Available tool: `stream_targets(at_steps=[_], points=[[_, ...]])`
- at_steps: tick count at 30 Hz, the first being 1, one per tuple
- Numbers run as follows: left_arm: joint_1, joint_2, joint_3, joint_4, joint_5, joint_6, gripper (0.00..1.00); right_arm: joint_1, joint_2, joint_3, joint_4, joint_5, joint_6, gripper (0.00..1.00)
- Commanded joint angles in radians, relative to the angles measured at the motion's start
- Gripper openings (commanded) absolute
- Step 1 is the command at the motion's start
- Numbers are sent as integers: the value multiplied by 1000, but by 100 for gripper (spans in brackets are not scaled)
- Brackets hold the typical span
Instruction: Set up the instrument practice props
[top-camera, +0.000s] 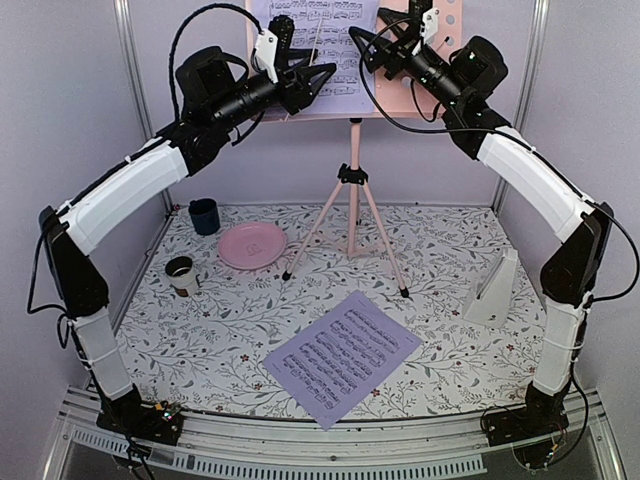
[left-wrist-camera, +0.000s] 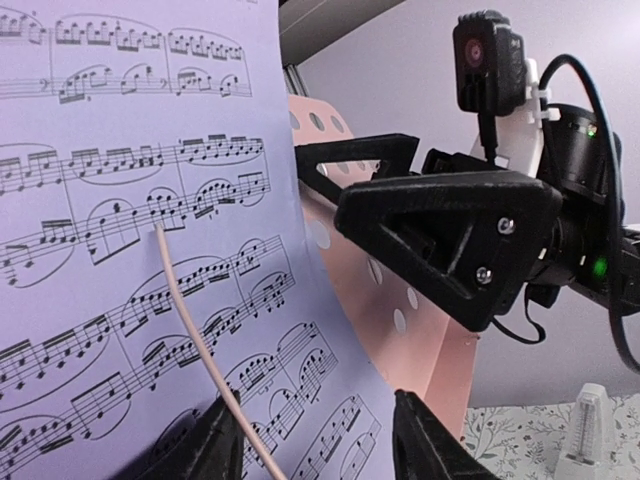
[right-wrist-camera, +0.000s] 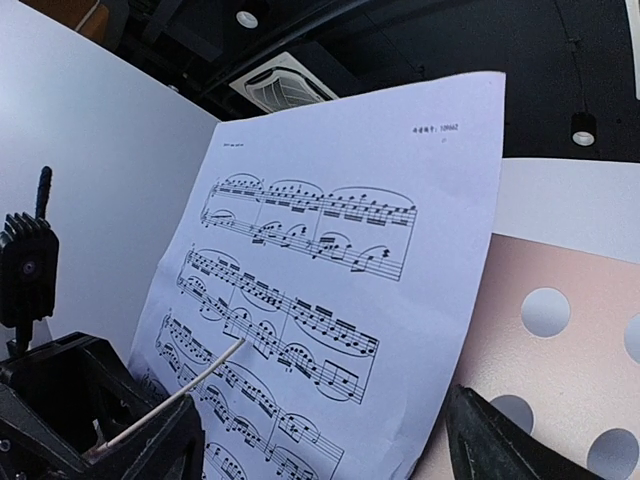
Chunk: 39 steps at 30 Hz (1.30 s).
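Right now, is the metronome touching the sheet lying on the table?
Apart. The top view shows a strip of flowered tablecloth between the metronome and the sheet.

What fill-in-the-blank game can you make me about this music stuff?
1. One lavender printed sheet music page rests on the pink perforated music stand; the other page lies flat on the ____.
2. In the top view, the small white pyramid-shaped metronome stands to the ____ of the stand's tripod.
3. The round plate beside the tripod is coloured ____.
4. Left of that plate stand ____ small cups.
Missing words: table; right; pink; two.
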Motion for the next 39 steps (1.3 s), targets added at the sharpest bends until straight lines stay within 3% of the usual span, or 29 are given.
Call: stream_targets(at_steps=[1, 11, 17, 26, 30, 34, 39], points=[[-33, -98, -32, 33, -14, 16, 55, -2, -78, -48, 13, 25, 8, 86], [-39, -204, -114, -13, -94, -14, 74, -12, -110, -108, -4, 45, 6, 89], [-27, -325, -281, 24, -183, -53, 75, -16, -170, -176, -16, 50, 8, 90], [84, -403, -386, -46, -212, -214, 75, -43, -318, -335, -112, 84, 44, 91], [135, -402, -387, -81, -174, -267, 79, -76, -379, -401, -140, 94, 91, 92], [169, -366, -354, -95, -117, -289, 89, -90, -404, -442, -159, 90, 104, 91], [194, -298, -282, -113, -94, -299, 90, -89, -413, -475, -178, 103, 101, 91]])
